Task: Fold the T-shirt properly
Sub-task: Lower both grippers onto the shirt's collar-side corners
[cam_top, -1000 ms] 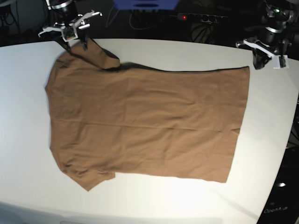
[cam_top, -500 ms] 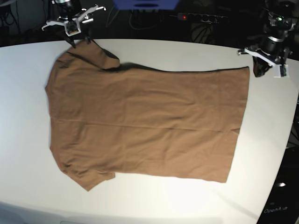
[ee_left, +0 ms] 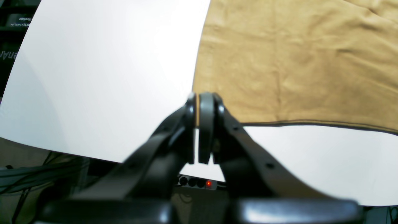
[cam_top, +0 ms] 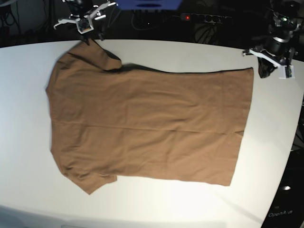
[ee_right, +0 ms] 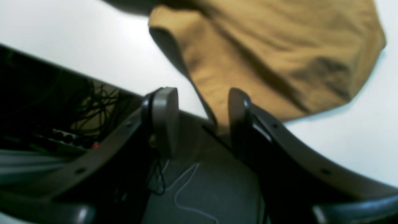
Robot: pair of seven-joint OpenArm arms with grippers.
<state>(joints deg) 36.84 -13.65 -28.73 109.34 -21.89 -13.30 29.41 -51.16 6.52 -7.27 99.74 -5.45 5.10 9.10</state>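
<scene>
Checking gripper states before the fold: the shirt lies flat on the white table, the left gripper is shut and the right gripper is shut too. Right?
Not quite. The right gripper is open, as the right wrist view shows; the left gripper is shut, and the shirt lies flat on the table.

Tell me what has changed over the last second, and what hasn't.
The right gripper slid along the table's far edge, rightward in the base view, over the upper sleeve; its jaws are open and hold nothing. The left gripper, shut and empty, barely shifted beside the hem corner. The T-shirt lies flat on the table as before.
</scene>
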